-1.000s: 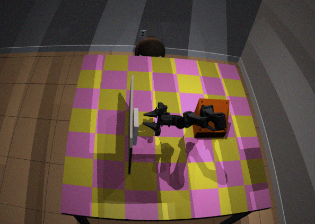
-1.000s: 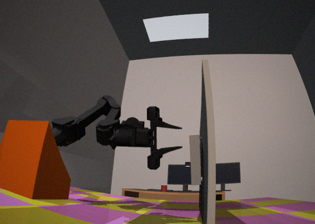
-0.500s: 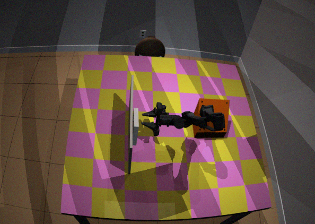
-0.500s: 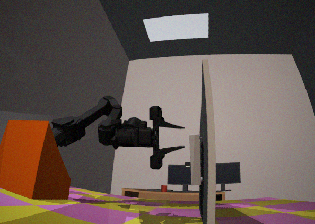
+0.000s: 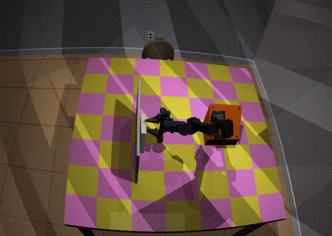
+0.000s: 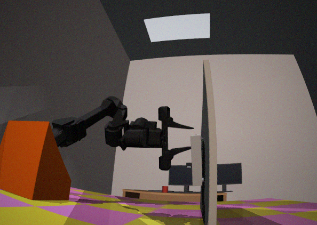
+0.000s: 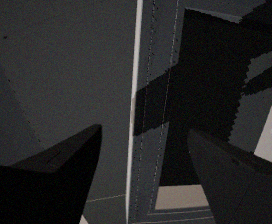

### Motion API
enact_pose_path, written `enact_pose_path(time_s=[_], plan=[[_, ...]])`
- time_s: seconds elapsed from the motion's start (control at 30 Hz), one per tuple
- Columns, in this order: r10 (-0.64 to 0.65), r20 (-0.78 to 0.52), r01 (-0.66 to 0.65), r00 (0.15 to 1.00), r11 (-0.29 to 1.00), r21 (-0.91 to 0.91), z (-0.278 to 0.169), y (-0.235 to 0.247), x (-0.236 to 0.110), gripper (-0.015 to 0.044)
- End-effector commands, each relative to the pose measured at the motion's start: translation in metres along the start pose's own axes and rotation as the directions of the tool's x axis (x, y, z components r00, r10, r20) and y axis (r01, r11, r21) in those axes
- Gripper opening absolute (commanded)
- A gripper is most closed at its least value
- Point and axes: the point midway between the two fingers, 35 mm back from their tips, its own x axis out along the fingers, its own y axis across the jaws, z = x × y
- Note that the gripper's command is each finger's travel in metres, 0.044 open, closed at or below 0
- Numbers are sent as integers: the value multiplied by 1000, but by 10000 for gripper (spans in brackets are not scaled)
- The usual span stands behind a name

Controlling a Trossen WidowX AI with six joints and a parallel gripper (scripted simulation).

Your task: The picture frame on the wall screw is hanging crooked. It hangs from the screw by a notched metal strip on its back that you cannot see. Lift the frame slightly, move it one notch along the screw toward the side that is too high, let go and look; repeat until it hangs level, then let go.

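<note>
Tool: jaws parted about halfway, gripping nothing; one finger above, one below.
Lower fingertip: at the front face of the picture frame, seemingly touching, though the exterior view is too coarse to be sure.
Upper fingertip: above the frame's top edge, short of the wall panel.
Picture frame: hangs on the panel's arm-facing side, just ahead of the tool; in the wrist view it looks tilted.
Wall panel: stands upright on the table, well apart from the orange base block.
Table: covered in pink and yellow checks.
Room: grey walls, a ceiling light, monitors on a desk behind the panel.
</note>
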Motion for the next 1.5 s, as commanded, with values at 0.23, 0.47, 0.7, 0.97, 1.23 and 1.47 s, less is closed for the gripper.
enact_pose_path(time_s=[0.23,0.47,0.7,0.97,1.23,1.47], plan=[[-7,0,7,1000,1000,-5,1,-1,10,260],[-7,0,7,1000,1000,-5,1,-1,10,260],[-7,0,7,1000,1000,-5,1,-1,10,260],[-7,0,7,1000,1000,-5,1,-1,10,260],[-7,0,7,1000,1000,-5,1,-2,11,260],[-7,0,7,1000,1000,-5,1,-2,11,129]])
